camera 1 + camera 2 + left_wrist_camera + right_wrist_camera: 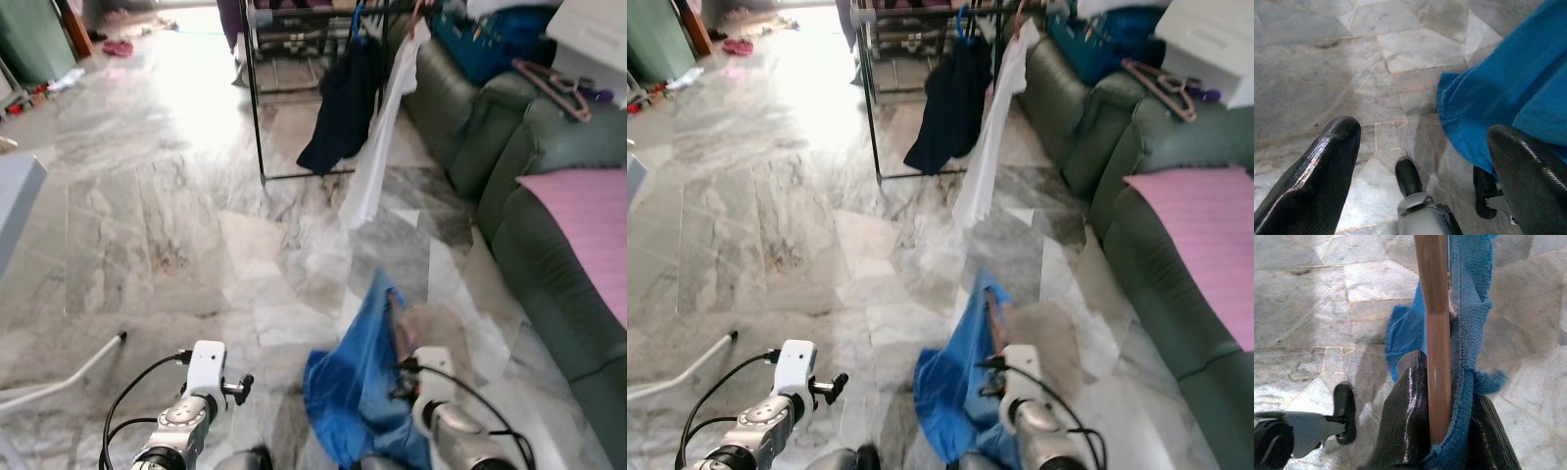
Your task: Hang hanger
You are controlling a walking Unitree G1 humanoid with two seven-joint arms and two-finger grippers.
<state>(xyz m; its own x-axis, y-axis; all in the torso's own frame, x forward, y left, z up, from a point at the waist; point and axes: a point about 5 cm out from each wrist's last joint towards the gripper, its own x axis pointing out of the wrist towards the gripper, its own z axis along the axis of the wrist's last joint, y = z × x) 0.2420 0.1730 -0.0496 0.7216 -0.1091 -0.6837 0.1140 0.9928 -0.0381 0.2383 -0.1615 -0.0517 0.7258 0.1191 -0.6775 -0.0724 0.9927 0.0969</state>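
Observation:
My right gripper (1442, 396) is shut on a brown plastic hanger (1434, 308) with a blue garment (358, 387) draped over it. The cloth is pinched in with the bar and hangs low in front of me, above the marble floor. My left gripper (1425, 132) is open and holds nothing; it is low at my left side and points down at the floor beside the blue cloth. A black clothes rack (254, 98) stands ahead. A dark navy garment (343, 108) and a white one (380, 147) hang on it.
A green sofa (509, 186) runs along the right, with a pink cloth (588, 225) on its seat and spare hangers (554, 86) on its arm. A blue basket (490, 39) sits behind it. A white pole (69, 377) lies on the floor at the left.

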